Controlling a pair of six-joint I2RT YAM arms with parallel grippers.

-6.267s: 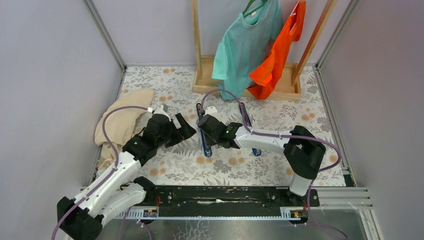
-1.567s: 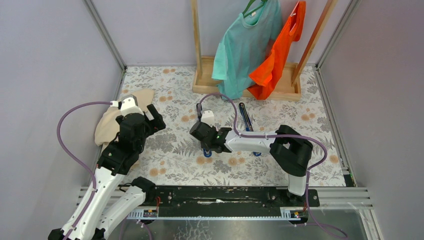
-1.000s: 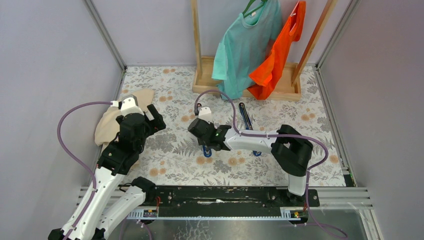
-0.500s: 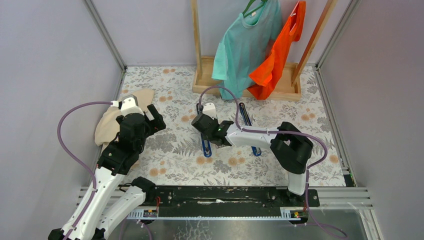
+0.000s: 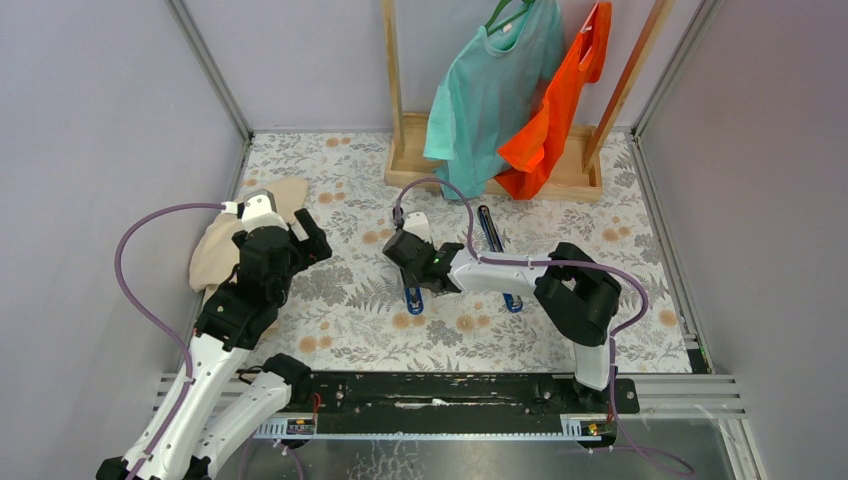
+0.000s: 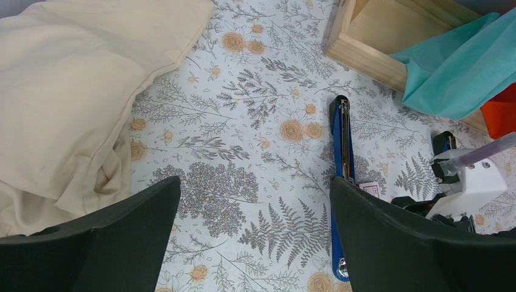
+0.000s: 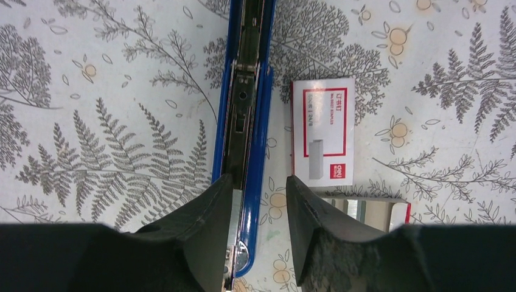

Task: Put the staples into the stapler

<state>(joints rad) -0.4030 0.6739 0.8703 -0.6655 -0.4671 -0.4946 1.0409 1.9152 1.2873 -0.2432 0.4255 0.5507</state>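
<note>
A blue stapler lies folded open and flat on the flowered table, also seen in the left wrist view as the stapler. My right gripper hovers over its near end. Its jaws stand partly open, one finger over the channel and the other beside the blue edge. A silvery strip, seemingly the staples, lies in the channel against that finger and nothing is clamped. A white and red staple box lies just right of the stapler, its tray slid out. My left gripper hangs wide open and empty to the left.
A second blue stapler lies behind the right arm. A beige cloth is heaped at the left wall. A wooden rack base stands at the back with a teal shirt and an orange one.
My right gripper has come down a little and opened wider. My left arm has risen and moved to the left, still wide open.
</note>
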